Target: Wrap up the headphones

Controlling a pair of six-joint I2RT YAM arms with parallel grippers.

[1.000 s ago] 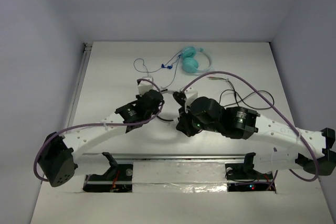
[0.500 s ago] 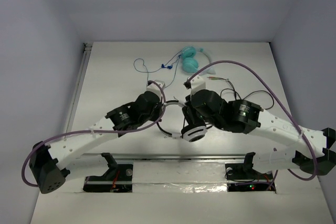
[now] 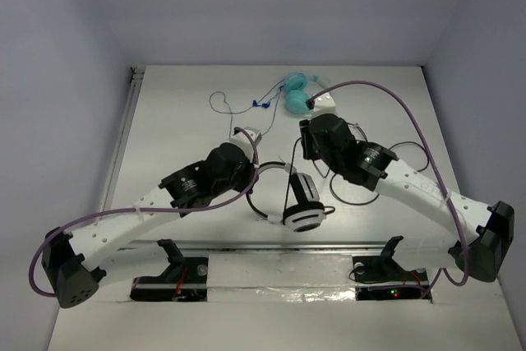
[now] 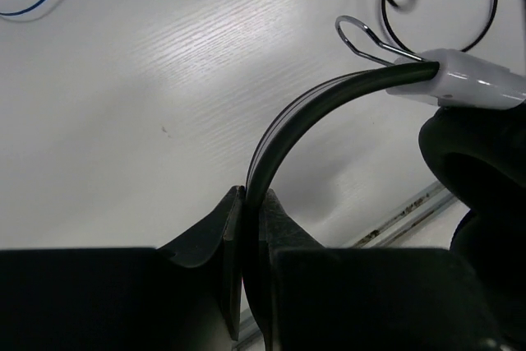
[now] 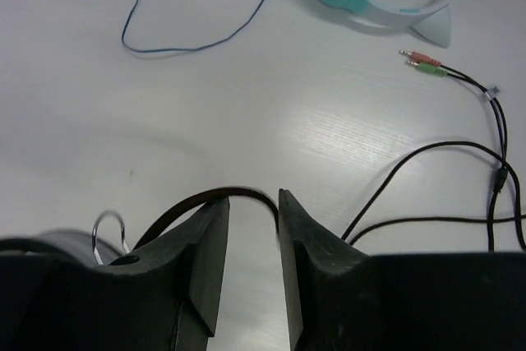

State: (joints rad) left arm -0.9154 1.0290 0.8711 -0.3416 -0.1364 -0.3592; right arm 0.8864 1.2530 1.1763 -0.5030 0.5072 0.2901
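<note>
My left gripper (image 3: 256, 172) is shut on the black-and-white headband (image 4: 306, 113) of the headphones (image 3: 302, 213), which hang lifted with a white earcup (image 4: 477, 86) lowest. A wire hanger loop (image 4: 362, 39) shows at the band's end. My right gripper (image 3: 307, 144) stands just behind them, open. In the right wrist view the dark cable (image 5: 246, 192) arcs in between the gripper's fingers, against the right one. The rest of the cable (image 3: 403, 154) lies in loops on the table to the right, ending in red and green plugs (image 5: 423, 63).
Smaller teal headphones (image 3: 297, 98) lie at the back of the table, their thin blue cable (image 3: 220, 103) trailing left. A metal rail (image 3: 271, 244) runs along the near edge. White walls close in the table on three sides.
My right gripper has opened, let go and pulled back towards the far right. The left arm has swung the headphones nearer and to the right, so the earcups now hang in the open.
</note>
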